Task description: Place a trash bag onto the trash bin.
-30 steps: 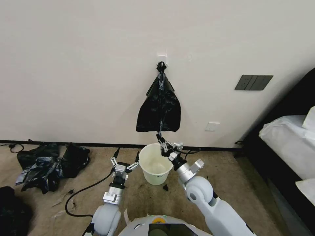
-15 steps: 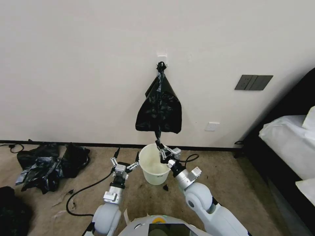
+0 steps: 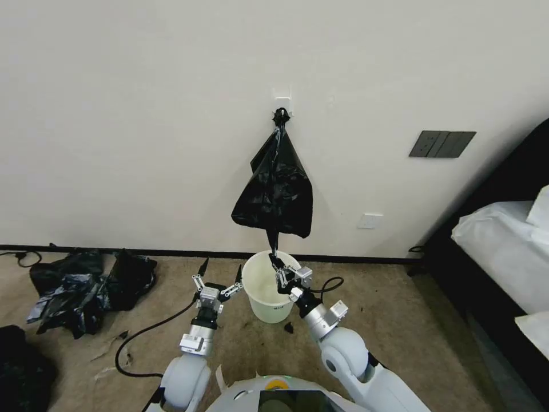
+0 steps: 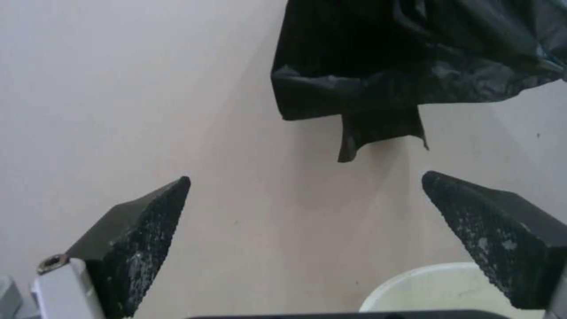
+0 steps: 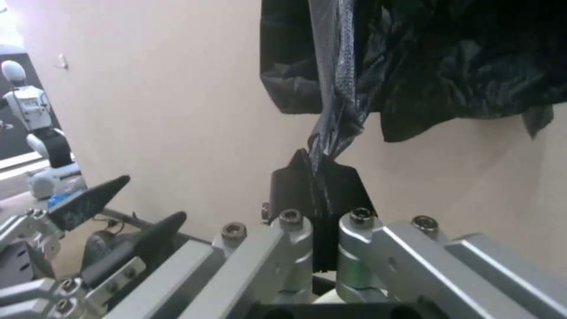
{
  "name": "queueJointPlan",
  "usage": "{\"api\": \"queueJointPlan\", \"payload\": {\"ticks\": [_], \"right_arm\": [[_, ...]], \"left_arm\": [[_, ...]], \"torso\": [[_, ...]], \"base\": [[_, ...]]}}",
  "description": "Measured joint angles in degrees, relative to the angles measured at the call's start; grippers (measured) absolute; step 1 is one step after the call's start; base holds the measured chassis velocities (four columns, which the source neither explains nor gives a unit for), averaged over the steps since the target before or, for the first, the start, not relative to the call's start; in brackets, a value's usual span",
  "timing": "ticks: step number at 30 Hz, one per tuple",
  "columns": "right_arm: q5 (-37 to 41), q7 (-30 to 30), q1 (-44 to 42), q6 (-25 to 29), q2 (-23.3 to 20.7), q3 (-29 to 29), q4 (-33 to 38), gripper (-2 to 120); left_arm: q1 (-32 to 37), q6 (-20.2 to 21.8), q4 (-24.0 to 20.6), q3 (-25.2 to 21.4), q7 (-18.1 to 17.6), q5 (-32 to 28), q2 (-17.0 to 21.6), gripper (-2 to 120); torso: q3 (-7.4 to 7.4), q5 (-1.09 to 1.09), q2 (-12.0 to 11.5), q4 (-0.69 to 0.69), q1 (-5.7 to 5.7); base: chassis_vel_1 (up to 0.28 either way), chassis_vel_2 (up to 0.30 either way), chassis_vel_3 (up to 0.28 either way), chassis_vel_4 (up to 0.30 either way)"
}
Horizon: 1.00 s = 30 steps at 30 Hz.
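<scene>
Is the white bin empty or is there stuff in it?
Empty, as far as shown: the trash bin stands upright and its visible inside is bare cream plastic; the bottom's near part is hidden.

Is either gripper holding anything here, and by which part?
The right gripper pinches the trash bag by its stretched lower end, above the trash bin. The left gripper holds nothing, jaws open.

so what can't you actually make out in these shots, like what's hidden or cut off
- Head view: the trash bin label; too small to read.
- Left wrist view: the bin; cut off by the frame edge, behind the open left gripper.
- Right wrist view: the bag's end; buried between the shut fingers.
</scene>
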Motion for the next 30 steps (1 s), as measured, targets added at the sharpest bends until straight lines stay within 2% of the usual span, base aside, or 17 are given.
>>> {"api": "queueJointPlan", "payload": {"ticks": [8, 15, 18, 19, 23, 25, 27, 30], "right_arm": [[-1.0, 0.0, -0.2, 0.5, 0.1, 0.0, 0.1, 0], [-0.5, 1.6, 4.5, -1.0, 1.2, 1.0, 0.5, 0], [0.3, 2.7, 7.4, -2.1, 2.6, 2.3, 0.0, 0], [0.3, 2.7, 7.4, -2.1, 2.6, 2.3, 0.0, 0], [0.5, 3.7, 9.4, -3.0, 4.4, 3.1, -0.5, 0], [0.4, 3.8, 9.7, -3.0, 4.6, 3.2, -0.6, 0], [-0.9, 4.2, 10.7, -3.0, 5.1, 3.5, -1.6, 0], [-2.8, 4.2, 11.2, -2.7, 5.1, 3.7, -2.4, 0]], "left_arm": [[-0.2, 0.0, 0.0, 0.2, 0.0, 0.0, 0.1, 100], [-1.1, 1.2, -3.0, 1.2, -0.2, -0.1, 1.7, 100], [-3.5, 3.4, -6.0, 1.9, -0.2, -0.2, 4.9, 100], [-3.5, 3.4, -6.0, 1.9, -0.2, -0.2, 4.9, 100], [-7.6, 7.5, -9.2, 2.6, -0.1, -4.4, 11.2, 100], [-8.2, 7.9, -9.5, 2.7, -0.1, -5.1, 12.1, 100], [-12.8, 11.5, -11.1, 3.5, -0.1, -11.4, 17.6, 100], [-16.3, 14.0, -12.3, 4.2, -0.2, -15.9, 21.5, 100]], "torso": [[0.0, 0.0, 0.0, 0.0, 0.0], [0.01, 0.0, 0.0, 0.01, 0.0], [0.01, -0.01, 0.0, 0.01, 0.01], [0.01, -0.01, 0.0, 0.01, 0.01], [0.01, -0.01, 0.0, 0.01, 0.01], [0.01, -0.01, 0.0, 0.0, 0.01], [0.01, -0.02, 0.0, 0.01, 0.01], [0.01, -0.01, 0.0, 0.0, 0.01]], "base": [[0.0, 0.0, 0.0, 0.0], [0.0, 0.0, 0.0, 0.0], [0.0, 0.0, 0.0, 0.0], [0.0, 0.0, 0.0, 0.0], [0.0, 0.0, 0.0, 0.0], [0.0, 0.0, 0.0, 0.0], [0.0, 0.0, 0.0, 0.0], [0.0, 0.0, 0.0, 0.0]]}}
